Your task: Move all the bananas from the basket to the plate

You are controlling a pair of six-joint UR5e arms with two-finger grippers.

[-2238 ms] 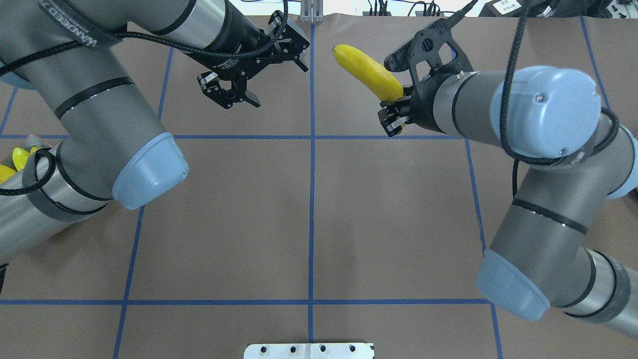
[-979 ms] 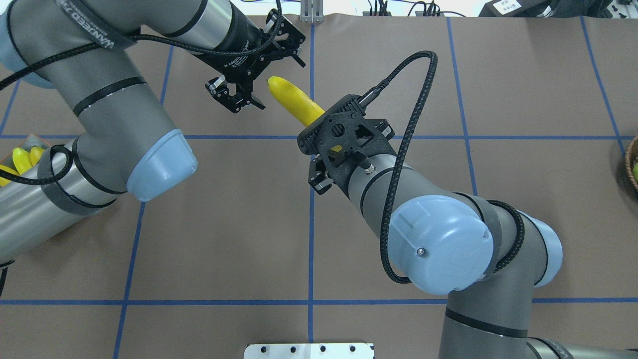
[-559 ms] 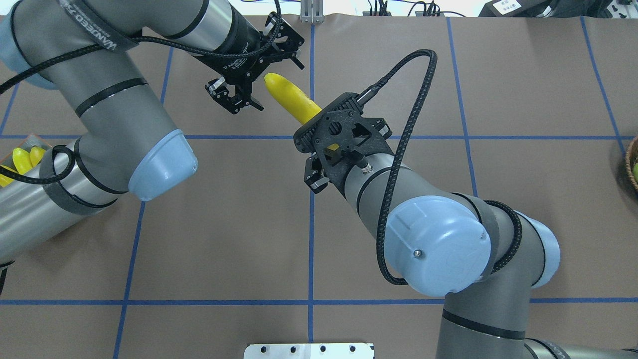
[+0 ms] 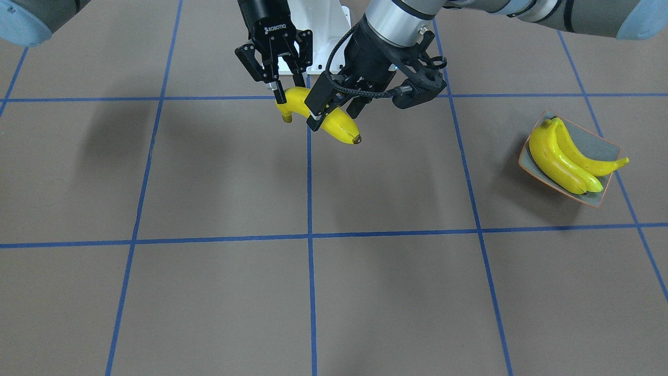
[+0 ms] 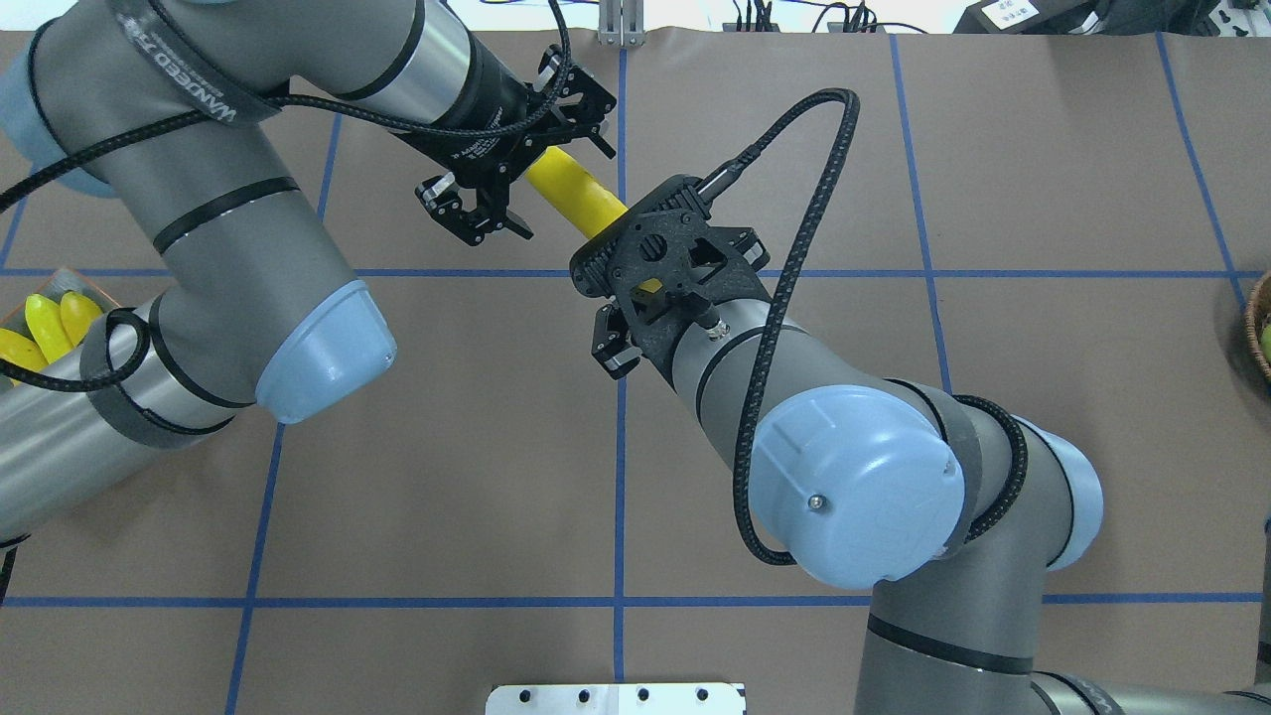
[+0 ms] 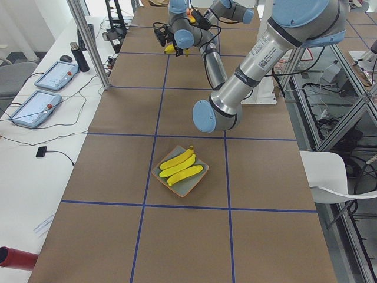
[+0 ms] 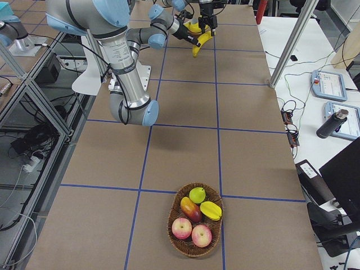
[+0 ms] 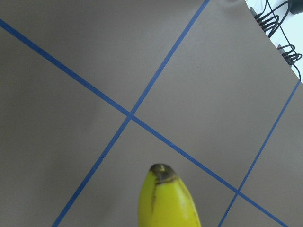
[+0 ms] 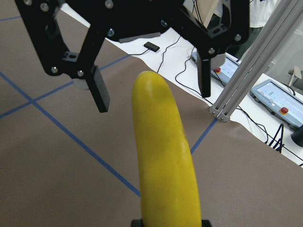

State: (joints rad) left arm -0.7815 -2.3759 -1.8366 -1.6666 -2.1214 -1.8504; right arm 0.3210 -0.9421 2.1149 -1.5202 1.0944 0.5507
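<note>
My right gripper (image 4: 284,95) is shut on one end of a yellow banana (image 4: 334,122) and holds it above the table's middle. My left gripper (image 4: 336,117) is open, with one finger on each side of the banana's other half and a gap to both. The right wrist view shows those fingers (image 9: 99,92) apart from the banana (image 9: 163,151). The banana's dark tip (image 8: 162,171) shows in the left wrist view. The grey plate (image 4: 600,146) with its orange rim holds other bananas (image 4: 561,159). The wicker basket (image 7: 171,230) stands at the far right end.
The basket holds apples, a green fruit and other mixed fruit (image 7: 194,216). In the overhead view my left arm's elbow (image 5: 318,333) partly covers the plate's bananas (image 5: 45,323). Brown table paper with blue tape lines (image 5: 621,447) lies between the arms.
My right arm swung left with the banana and pushed its free end between the left gripper's fingers. The left gripper stayed open and shifted slightly.
</note>
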